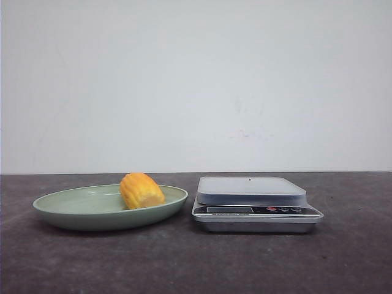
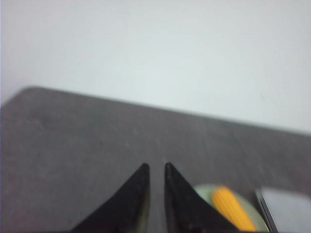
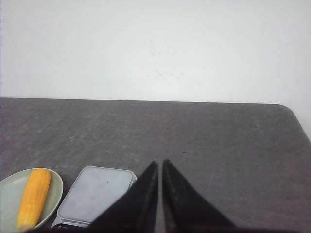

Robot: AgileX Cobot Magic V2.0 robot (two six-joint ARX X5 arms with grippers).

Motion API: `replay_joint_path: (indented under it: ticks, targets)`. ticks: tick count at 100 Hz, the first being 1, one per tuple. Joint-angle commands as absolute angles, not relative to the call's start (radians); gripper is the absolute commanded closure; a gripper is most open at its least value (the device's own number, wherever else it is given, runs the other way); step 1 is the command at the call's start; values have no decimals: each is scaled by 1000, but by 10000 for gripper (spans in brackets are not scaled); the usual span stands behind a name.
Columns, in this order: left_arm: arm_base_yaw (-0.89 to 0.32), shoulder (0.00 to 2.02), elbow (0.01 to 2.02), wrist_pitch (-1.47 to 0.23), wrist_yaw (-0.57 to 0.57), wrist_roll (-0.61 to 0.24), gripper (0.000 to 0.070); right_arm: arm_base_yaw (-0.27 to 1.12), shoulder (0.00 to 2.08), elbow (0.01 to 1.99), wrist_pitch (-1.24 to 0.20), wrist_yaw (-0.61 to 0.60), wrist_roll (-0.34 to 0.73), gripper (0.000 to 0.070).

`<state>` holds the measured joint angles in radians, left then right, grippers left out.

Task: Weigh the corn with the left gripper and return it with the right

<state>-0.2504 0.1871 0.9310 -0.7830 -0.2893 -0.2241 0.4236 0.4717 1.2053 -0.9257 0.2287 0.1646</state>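
Observation:
The corn [image 1: 141, 190] is a stubby yellow-orange cob lying on a pale green plate [image 1: 61, 211] at the left of the dark table. Neither gripper shows in the front view. In the left wrist view my left gripper [image 2: 156, 166] hovers over bare table with a narrow gap between its black fingers and nothing in it. The corn [image 2: 232, 208] on its plate [image 2: 206, 191] lies beside one finger. My right gripper [image 3: 160, 162] is shut on nothing, off to the side of the scale [image 3: 97, 194], with the corn [image 3: 34, 196] beyond it.
A silver kitchen scale [image 1: 251, 187] with a flat pan and a front display stands right of the plate, a small gap between them. A plain white wall backs the table. The table's rounded corner [image 3: 286, 109] shows in the right wrist view.

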Motion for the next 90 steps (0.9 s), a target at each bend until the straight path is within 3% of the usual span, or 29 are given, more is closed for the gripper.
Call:
replay_joint_path:
  ticks: [1, 19, 53, 69, 90]
  targets:
    - [-216, 135, 818, -648, -283, -214, 682, 427, 475, 1218, -913, 229, 176, 690]
    - [-135, 2, 531, -483, -221, -214, 682, 427, 475, 1218, -913, 229, 176, 690]
    - [-96, 3, 143, -212, -202, -214, 682, 427, 474, 1219, -913, 229, 176, 690]
    - [-96, 3, 40, -81, -200, -223, 682, 427, 474, 1219, -913, 229, 176, 690]
    - [-94, 3, 14, -78, -200, -210, 682, 427, 474, 1219, -913, 229, 176, 690]
